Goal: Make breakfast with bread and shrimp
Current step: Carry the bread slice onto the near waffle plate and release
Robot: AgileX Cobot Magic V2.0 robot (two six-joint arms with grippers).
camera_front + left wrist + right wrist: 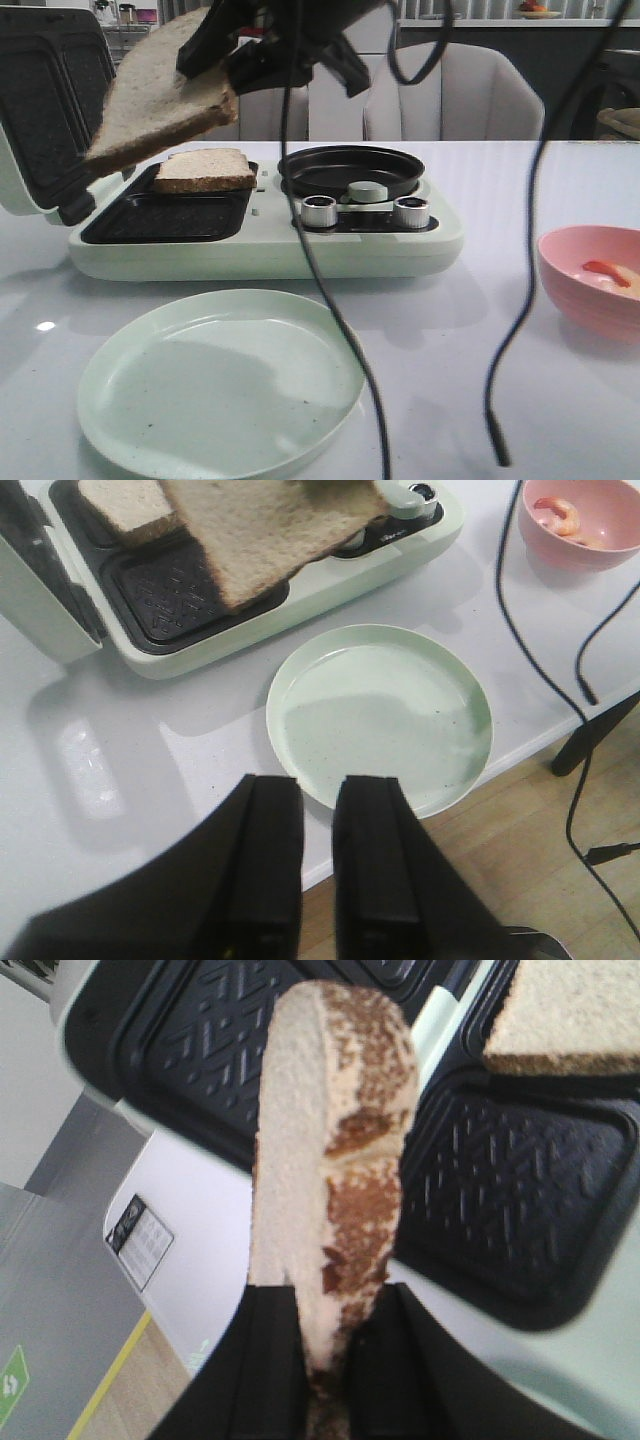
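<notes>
One bread slice [165, 95] is held aloft, tilted, above the sandwich maker [265, 240], clamped by the right end effector [325, 1345]. A second slice [203, 170] lies on the maker's dark grill plate. Shrimp [610, 272] rests in the pink bowl [575, 290] at 3 o'clock. The left end effector [318, 855] hangs clenched, empty, over the green plate [220, 385].

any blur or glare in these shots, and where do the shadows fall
Front view: the right gripper and held bread slice are close and soft; a small glare spot on the table. Left wrist view: soft shadows fall on the table beside the maker. Right wrist view: the slice's edge is blurred.
</notes>
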